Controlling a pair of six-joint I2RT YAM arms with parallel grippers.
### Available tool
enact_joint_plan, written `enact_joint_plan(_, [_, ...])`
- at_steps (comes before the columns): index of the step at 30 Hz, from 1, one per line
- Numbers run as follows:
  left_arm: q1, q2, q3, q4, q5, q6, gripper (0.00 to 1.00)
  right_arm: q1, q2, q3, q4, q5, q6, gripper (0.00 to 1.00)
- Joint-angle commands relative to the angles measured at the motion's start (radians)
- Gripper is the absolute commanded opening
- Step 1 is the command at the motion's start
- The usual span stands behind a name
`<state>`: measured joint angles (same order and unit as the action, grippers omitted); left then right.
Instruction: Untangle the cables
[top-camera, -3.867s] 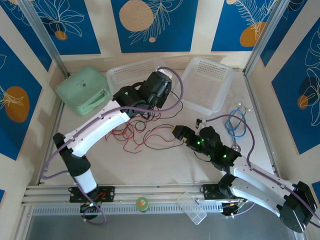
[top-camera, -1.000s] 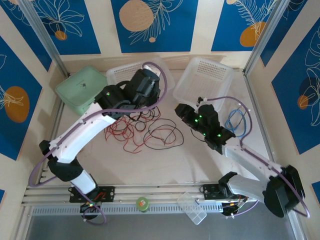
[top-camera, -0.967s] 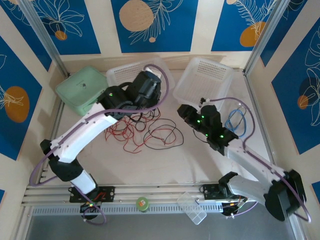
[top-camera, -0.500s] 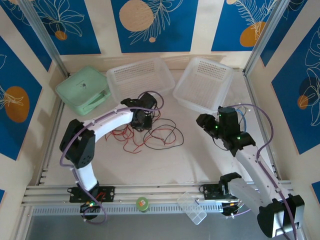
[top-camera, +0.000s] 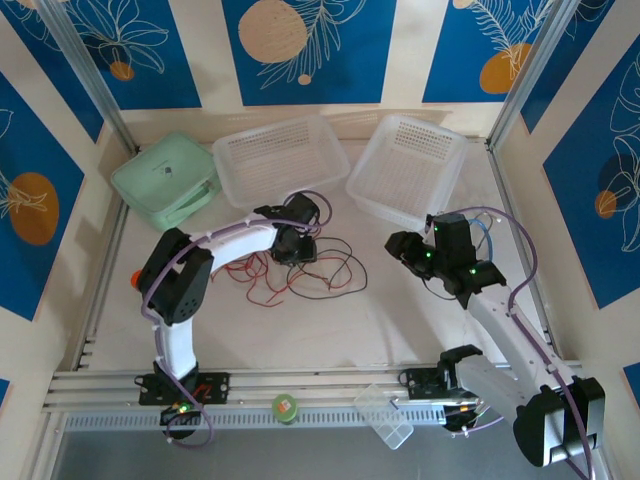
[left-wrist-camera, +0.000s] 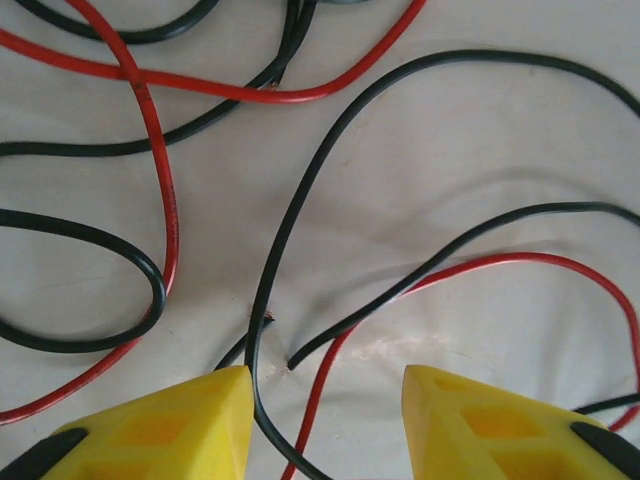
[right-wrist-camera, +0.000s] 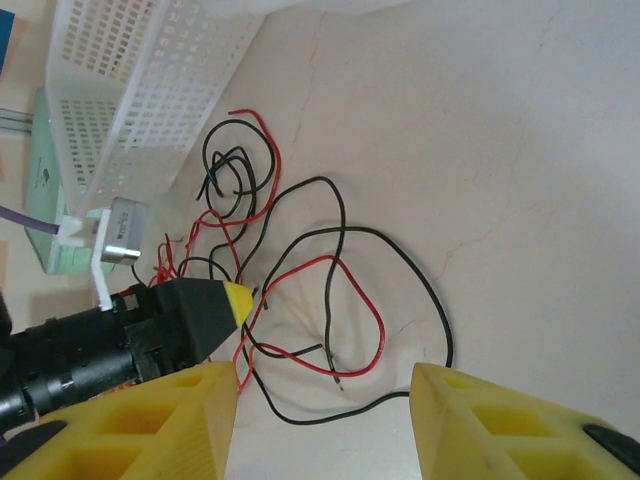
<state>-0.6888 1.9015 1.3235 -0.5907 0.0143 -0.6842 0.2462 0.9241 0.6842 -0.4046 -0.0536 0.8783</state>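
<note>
Looking from its wrist, the left gripper (left-wrist-camera: 325, 400) is spread around one of the cables (left-wrist-camera: 283, 240). The right gripper (right-wrist-camera: 322, 395) is spread too, holding nothing.

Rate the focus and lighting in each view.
Left wrist: red and black cables crisp, faint soft shadows, yellow fingertips slightly soft. Right wrist: even light, no glare, near fingers slightly soft. Top external: bright, flat lighting, cables thin but distinguishable.

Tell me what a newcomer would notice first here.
The tangle of red and black cables sprawls mid-table. The left claw sits low over it, open, a black strand running between its fingers. The right claw hangs open to the tangle's right.
</note>
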Motion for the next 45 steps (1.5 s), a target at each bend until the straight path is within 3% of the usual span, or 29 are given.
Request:
enact_joint_plan(1, [-0.002,0.014,-0.013,-0.014,-0.023,-0.02,0.42,-0.005,-0.012,-0.023,0.019,-0.03,-0.016,0.49])
enact_joint_plan(9, [-0.005,-0.014,-0.023,-0.042,-0.066,-0.017,0.41,-0.006,-0.005,-0.037,0.046,-0.045,-0.009,0.48])
enact_joint_plan(15, [-0.005,0.015,-0.033,-0.01,-0.031,-0.021,0.32,-0.005,-0.004,-0.038,0.052,-0.055,-0.01,0.47])
enact_joint_plan(22, [-0.004,0.003,0.001,-0.01,-0.045,-0.011,0.0,0.003,0.042,-0.035,0.035,-0.067,-0.02,0.47])
enact_joint_plan(32, [-0.03,-0.127,0.237,-0.173,-0.08,0.084,0.0,0.283,0.419,0.182,-0.02,0.09,0.039,0.49])
enact_joint_plan(41, [-0.057,-0.196,0.325,-0.253,-0.073,0.115,0.0,0.318,0.475,0.192,0.093,0.084,0.117,0.52])
enact_joint_plan(45, [-0.057,-0.223,0.348,-0.259,-0.059,0.106,0.0,0.328,0.451,0.104,0.247,0.075,0.188,0.55])
